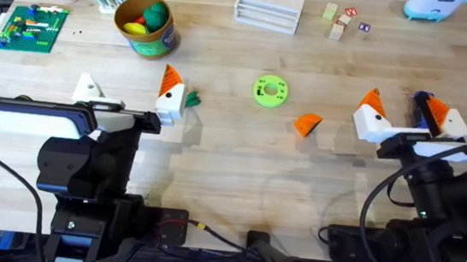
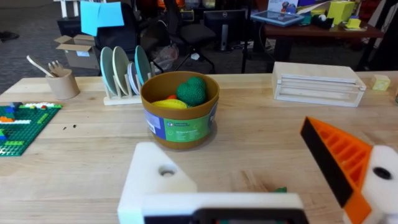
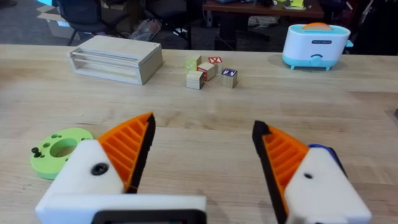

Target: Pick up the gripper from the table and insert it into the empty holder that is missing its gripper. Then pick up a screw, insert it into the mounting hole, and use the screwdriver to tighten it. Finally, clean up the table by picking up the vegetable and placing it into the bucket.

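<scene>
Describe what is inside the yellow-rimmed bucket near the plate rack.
Inside the bucket sit a bumpy green toy, a yellow piece and a bit of orange-red behind it. Anything beneath them is hidden by the wall and the toys themselves.

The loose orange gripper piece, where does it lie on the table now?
In the overhead view the gripper lies on the bare table right of centre, between the lime green disc and the right gripper.
</scene>
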`<state>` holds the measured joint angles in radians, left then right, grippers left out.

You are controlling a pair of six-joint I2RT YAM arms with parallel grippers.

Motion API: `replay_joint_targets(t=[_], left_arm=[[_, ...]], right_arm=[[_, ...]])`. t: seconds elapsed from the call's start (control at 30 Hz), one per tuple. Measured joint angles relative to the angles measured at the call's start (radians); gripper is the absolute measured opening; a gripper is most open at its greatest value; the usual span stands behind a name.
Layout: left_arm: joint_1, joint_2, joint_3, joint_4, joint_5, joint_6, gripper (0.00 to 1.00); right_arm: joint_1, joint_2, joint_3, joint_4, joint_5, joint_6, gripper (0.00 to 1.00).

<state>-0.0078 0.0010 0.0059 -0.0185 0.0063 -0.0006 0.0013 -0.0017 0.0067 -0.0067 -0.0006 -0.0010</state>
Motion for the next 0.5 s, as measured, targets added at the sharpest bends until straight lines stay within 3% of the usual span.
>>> replay_joint_targets(t=[0.5], left_arm=[[0.0,0.0,0.002,-0.012,0.0,0.0,0.992]], right_arm=[[0.0,0.0,0.005,-0.017,0.006,-0.008,0.99]])
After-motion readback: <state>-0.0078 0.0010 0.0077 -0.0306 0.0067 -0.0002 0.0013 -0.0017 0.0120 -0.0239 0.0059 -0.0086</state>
